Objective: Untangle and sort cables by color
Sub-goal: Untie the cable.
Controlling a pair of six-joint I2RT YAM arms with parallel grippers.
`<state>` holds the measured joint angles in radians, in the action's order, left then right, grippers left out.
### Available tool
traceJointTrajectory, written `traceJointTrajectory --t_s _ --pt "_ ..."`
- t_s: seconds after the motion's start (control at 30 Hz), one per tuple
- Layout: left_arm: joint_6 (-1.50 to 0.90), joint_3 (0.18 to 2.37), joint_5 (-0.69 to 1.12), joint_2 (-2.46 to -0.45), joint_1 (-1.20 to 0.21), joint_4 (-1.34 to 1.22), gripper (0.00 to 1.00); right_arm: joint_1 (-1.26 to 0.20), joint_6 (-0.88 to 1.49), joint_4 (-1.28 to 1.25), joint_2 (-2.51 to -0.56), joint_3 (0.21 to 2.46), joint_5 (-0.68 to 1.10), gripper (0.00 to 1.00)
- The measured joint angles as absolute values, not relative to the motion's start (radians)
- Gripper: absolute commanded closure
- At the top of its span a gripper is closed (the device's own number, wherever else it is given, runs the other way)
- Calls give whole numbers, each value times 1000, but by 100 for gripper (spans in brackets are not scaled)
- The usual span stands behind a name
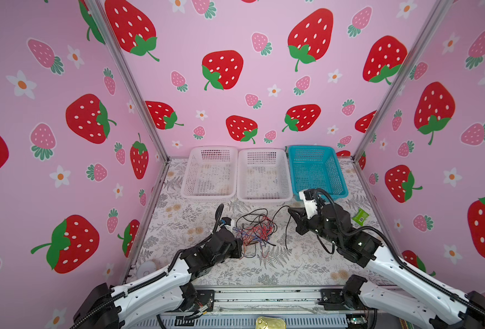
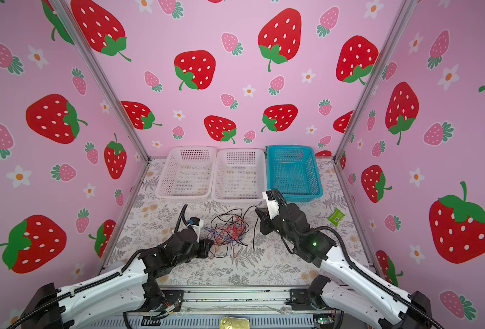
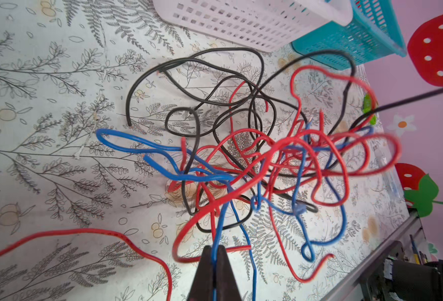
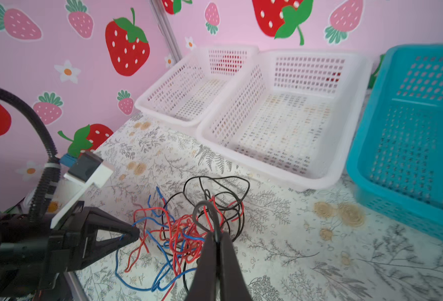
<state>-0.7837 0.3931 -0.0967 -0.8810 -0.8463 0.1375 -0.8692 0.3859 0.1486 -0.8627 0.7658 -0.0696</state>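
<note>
**Cables**: black, red and blue tangle, mid-table, between the arms and just short of the basket row. There is bare table toward the near edge and right rail.

**Far edge:** white basket, second white basket, blue basket, side by side.

**Left end effector**: clamped on a blue cable.

**Right end effector**: clamped on a black cable.

Both grips read clearly only in the wrist views.

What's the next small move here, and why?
Probably draw the right gripper slowly away from the tangle while the left gripper anchors. Right is shut on a black cable, left on a blue cable; both run into the tangle, so pulling apart should loosen it.
</note>
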Motion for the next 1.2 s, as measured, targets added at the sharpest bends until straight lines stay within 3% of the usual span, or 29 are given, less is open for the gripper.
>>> traceJointTrajectory --t_s 0.73,0.97,1.2 --pt "-782 395 -139 -925 -845 178 100 -854 318 504 -728 1146 -393 100" --pt "-773 421 -122 -952 -844 175 100 -854 316 524 -738 1131 -353 100" --pt "-730 450 -58 -925 -844 152 100 -854 344 448 -765 928 -240 100"
